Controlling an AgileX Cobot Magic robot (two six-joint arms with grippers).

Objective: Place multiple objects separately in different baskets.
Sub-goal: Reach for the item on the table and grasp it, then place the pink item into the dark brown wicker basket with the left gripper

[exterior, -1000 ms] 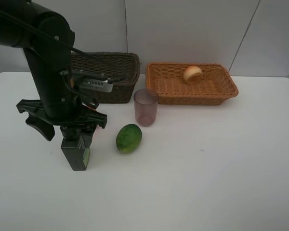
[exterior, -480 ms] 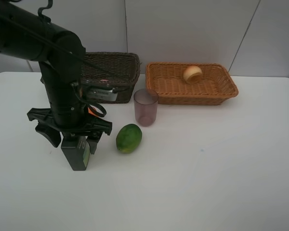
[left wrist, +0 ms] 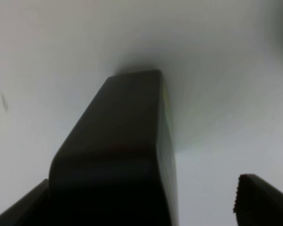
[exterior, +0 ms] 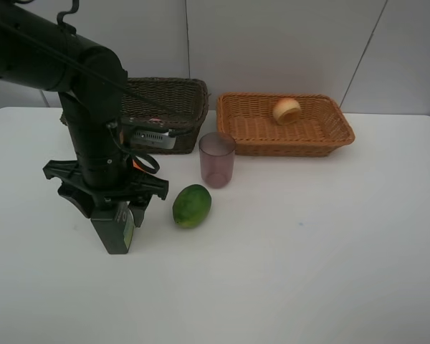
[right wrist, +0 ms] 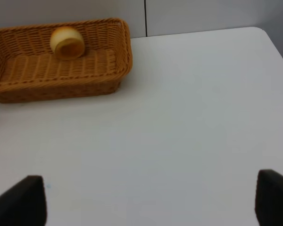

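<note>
Green fruit (exterior: 192,206) beside bottle (exterior: 113,233), cup (exterior: 217,159) near, left arm (exterior: 86,115) screening dark basket (exterior: 180,100) (seemingly partly)

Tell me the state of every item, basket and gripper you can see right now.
left gripper: open, straddling the dark green bottle
dark green bottle: upright on the table
right gripper: open, empty
mauve cup: upright, looks empty
green fruit: lying on table
peach: inside tan basket
orange item: on table, partly hidden
dark basket: inside mostly out of sight

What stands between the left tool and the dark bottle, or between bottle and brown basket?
Nothing visible between tool and bottle. The left tool straddles the dark green bottle; toward the dark brown basket lie the arm and an orange item. The cup and green fruit sit aside.
</note>
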